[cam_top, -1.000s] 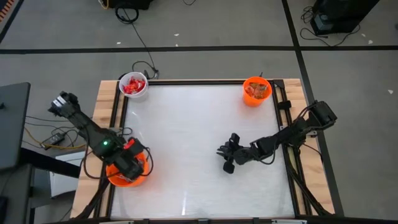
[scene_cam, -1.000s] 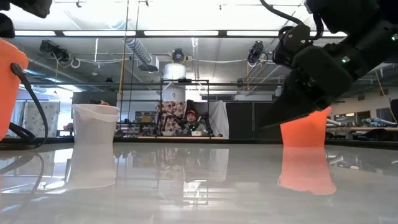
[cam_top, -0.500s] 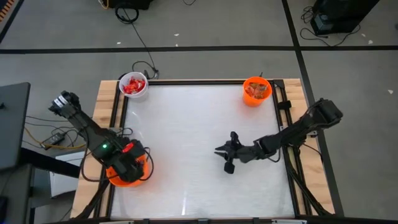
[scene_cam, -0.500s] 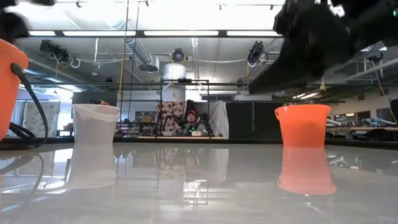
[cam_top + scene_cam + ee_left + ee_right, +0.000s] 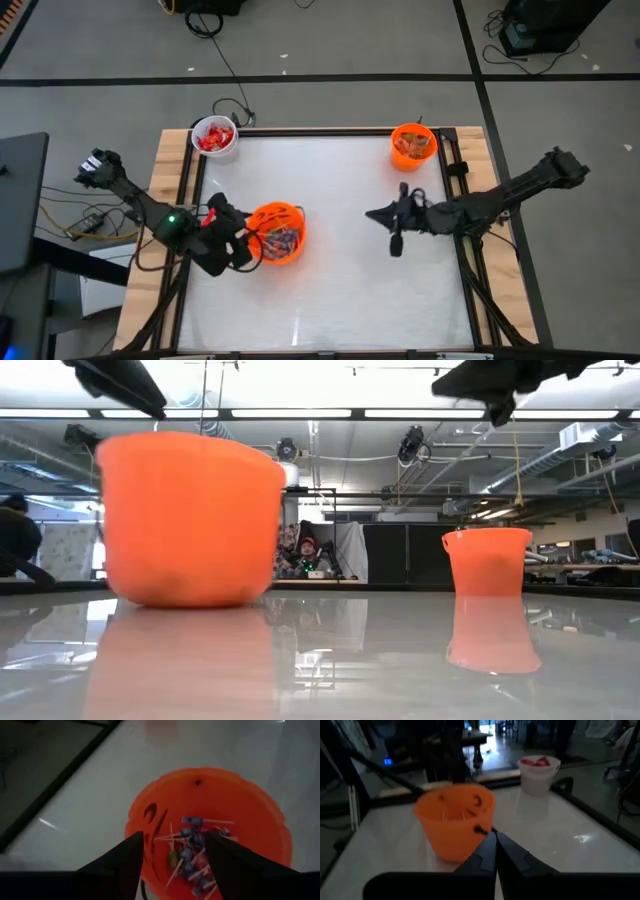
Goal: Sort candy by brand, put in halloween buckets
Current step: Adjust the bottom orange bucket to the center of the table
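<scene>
A large orange bucket [image 5: 275, 232] stands on its base left of the table's middle, holding blue-wrapped candy on sticks [image 5: 192, 852]. My left gripper [image 5: 243, 244] is open at the bucket's left side, its fingers [image 5: 131, 857] spread above the near rim. A white bucket [image 5: 213, 137] with red candy stands at the far left corner. A smaller orange bucket [image 5: 411, 146] with candy stands at the far right. My right gripper [image 5: 372, 214] hangs high over the table's right half, shut and empty [image 5: 495, 845], pointing toward the large bucket [image 5: 454, 817]. My left gripper's open fingers stand above the large bucket's rim [image 5: 137, 827] on its left. They come slanting down from the table's left. They do not touch the rim.
The white tabletop [image 5: 330, 290] lies bare between the buckets and along its near edge. A dark raised frame [image 5: 184, 190] runs around it. Cables lie on the floor beyond the far edge. A person [image 5: 305, 552] sits far behind the table.
The large orange bucket has gone from the near left corner, under my left gripper, toward the table's middle and shows blurred in the low view. My left gripper has swung after it and turned. My right gripper has risen and drawn back toward the right edge.
</scene>
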`<action>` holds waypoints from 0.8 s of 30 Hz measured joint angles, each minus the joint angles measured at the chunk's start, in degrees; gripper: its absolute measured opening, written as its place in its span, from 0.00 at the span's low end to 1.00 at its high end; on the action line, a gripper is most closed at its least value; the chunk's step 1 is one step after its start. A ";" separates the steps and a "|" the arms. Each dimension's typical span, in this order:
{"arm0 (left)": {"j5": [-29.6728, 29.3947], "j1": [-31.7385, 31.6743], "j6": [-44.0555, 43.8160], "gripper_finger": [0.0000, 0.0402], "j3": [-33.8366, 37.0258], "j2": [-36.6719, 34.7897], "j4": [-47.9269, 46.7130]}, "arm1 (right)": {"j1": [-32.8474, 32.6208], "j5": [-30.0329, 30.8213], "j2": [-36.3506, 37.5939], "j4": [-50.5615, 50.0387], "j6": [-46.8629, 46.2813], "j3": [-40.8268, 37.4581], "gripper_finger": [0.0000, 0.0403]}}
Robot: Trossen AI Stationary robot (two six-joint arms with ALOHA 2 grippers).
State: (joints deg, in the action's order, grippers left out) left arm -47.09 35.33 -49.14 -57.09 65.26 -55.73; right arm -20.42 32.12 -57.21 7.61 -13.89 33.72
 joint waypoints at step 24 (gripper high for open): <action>33.78 -38.14 41.81 0.54 6.11 7.77 50.28 | 3.12 1.24 2.87 -9.01 -3.80 -0.04 0.03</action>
State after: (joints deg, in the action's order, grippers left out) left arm -13.32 -2.81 -7.32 -50.98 73.03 -5.45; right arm -17.30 33.36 -54.34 -1.40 -17.70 33.68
